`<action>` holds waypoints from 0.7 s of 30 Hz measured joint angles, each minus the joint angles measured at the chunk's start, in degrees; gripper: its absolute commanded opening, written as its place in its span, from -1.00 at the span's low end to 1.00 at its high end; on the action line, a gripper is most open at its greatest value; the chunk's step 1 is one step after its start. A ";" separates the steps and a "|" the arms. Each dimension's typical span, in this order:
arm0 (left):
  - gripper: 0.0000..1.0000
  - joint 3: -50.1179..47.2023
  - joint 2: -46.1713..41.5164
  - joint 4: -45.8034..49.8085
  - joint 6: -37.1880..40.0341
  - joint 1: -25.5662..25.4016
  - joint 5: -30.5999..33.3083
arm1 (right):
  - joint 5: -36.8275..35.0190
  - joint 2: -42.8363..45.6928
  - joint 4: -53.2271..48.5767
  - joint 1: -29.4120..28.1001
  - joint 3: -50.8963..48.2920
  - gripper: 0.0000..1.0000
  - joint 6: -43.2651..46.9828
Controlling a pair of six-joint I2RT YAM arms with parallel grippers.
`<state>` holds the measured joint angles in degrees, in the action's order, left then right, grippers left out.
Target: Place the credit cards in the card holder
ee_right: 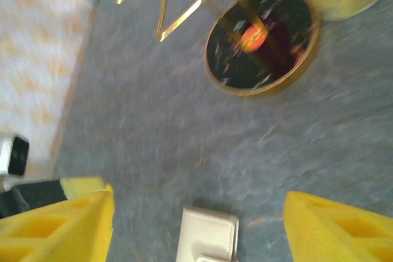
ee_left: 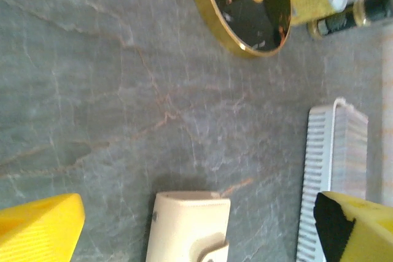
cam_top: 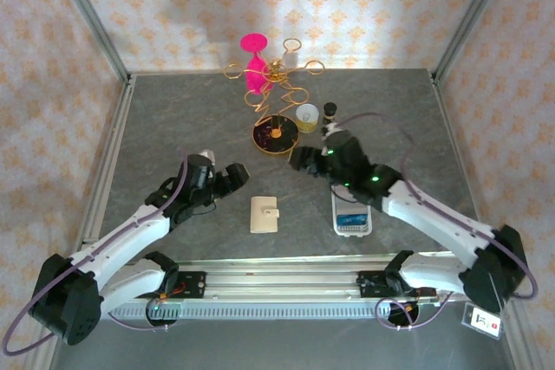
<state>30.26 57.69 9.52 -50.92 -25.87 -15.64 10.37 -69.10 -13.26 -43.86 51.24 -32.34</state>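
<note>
The card holder is a cream folding wallet lying closed on the grey table, its snap tab toward the right. It also lies low in the left wrist view and the right wrist view. A blue credit card rests in the white ridged tray to the wallet's right. My left gripper hovers up-left of the wallet, open, its yellow fingers wide apart with nothing held. My right gripper hangs beyond the wallet, open and holding nothing, between yellow fingers.
A black gold-rimmed round base carries a gold wire stand with a pink piece at the back centre. A small can and a dark bottle stand beside it. The arms' rail runs along the near edge.
</note>
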 measured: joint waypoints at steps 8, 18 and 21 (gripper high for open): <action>0.11 -6.71 0.98 -3.72 1.31 -0.79 -2.93 | -1.18 -10.12 6.54 -7.98 -6.23 -0.55 -8.24; 0.11 -9.38 7.87 -9.46 1.44 -5.42 -11.02 | -0.52 -20.44 14.86 -10.10 -6.38 -0.70 -13.99; 0.10 -10.45 7.80 -11.96 1.14 -6.08 -12.66 | -0.48 -23.58 16.06 -11.04 -5.01 -0.74 -14.64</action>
<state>19.81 65.49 -2.44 -49.78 -31.94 -28.29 9.89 -92.68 2.81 -54.89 46.24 -46.98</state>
